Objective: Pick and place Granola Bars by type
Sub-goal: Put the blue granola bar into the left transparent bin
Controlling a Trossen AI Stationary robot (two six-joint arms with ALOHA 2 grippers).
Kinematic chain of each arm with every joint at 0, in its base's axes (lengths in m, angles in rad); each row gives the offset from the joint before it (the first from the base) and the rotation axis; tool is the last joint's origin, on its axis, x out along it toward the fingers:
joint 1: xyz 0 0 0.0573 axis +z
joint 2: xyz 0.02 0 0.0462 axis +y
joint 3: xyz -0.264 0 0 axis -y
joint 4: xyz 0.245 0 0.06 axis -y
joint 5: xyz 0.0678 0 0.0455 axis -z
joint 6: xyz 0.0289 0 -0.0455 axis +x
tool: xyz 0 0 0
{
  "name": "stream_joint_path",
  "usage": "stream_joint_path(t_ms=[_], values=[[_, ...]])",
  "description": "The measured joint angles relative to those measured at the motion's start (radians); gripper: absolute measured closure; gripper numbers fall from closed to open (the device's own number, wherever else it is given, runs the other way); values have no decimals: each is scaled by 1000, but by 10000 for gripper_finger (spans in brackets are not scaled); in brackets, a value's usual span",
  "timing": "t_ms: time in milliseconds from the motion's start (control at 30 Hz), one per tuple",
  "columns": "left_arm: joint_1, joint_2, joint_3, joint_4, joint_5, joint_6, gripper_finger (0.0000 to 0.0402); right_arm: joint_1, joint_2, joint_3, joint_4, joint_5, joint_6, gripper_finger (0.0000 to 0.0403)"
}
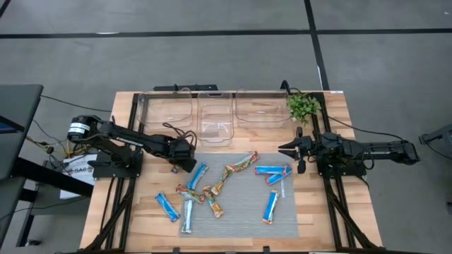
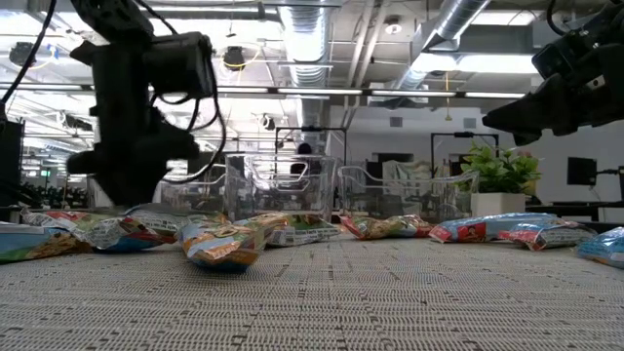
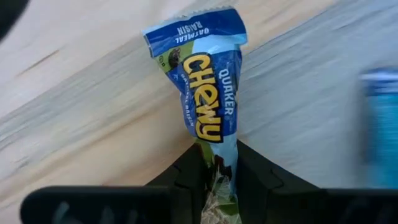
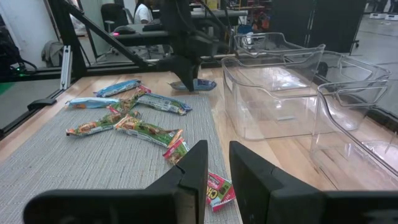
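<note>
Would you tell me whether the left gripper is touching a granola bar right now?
Touching. The left wrist view shows the left gripper shut on the blue Chewy bar, its wrapper pinched between both fingers.

Both six-joint arms are matte black, built from blocky, boxy segments. Loose black cables loop along the left arm (image 1: 141, 141), and a round silver-white motor cap (image 1: 78, 130) sits at its base end. The right arm (image 1: 367, 149) tapers into a long dark tube. Each black two-finger gripper (image 4: 211, 171) has flat, angular plastic fingers.
</note>
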Motion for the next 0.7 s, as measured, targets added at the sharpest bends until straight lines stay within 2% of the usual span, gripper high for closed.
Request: stream_joint_path(t_ms=[367,700], values=[[-25,-195,0,187,4,-10,341,0,0,0,0,0,0,344],[-24,-410,1,513,-55,-21,341,0,0,0,0,0,0,344]])
